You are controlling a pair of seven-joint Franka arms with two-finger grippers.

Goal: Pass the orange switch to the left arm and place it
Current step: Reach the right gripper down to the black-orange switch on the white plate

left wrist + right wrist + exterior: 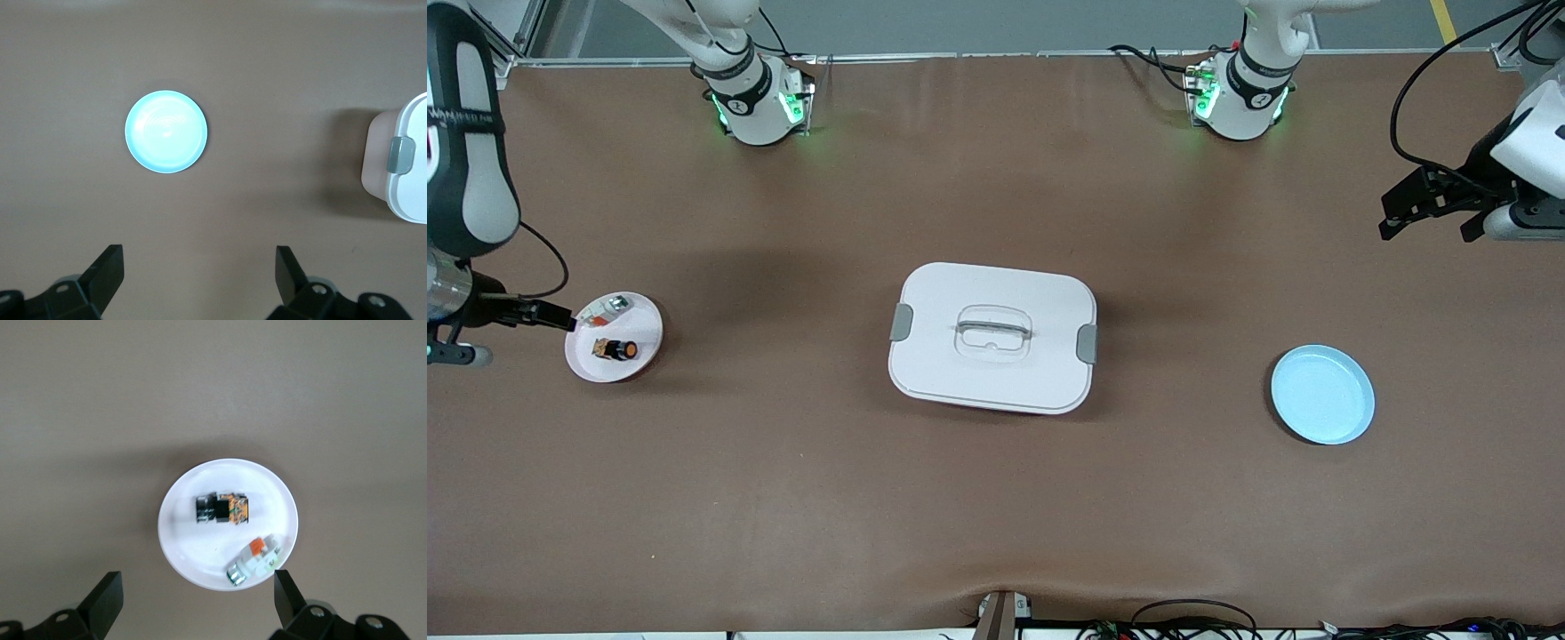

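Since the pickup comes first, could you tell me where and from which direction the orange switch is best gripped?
Grip the orange switch across its black middle, coming straight down. It lies on its side on the pink plate, so its flanks are exposed. The silver and red-orange part lies apart, leaving room. The open right end effector already hangs above.

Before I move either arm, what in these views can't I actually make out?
- Box contents: the lid is shut in the front view; the left wrist view cuts it off at the edge.
- Right gripper: the front view's edge crops its arm, so the rest of that arm is out of sight there.
- Orange switch: too small in the front view, blurred in the right wrist view.
- Silver and red-orange part: detail too blurred.
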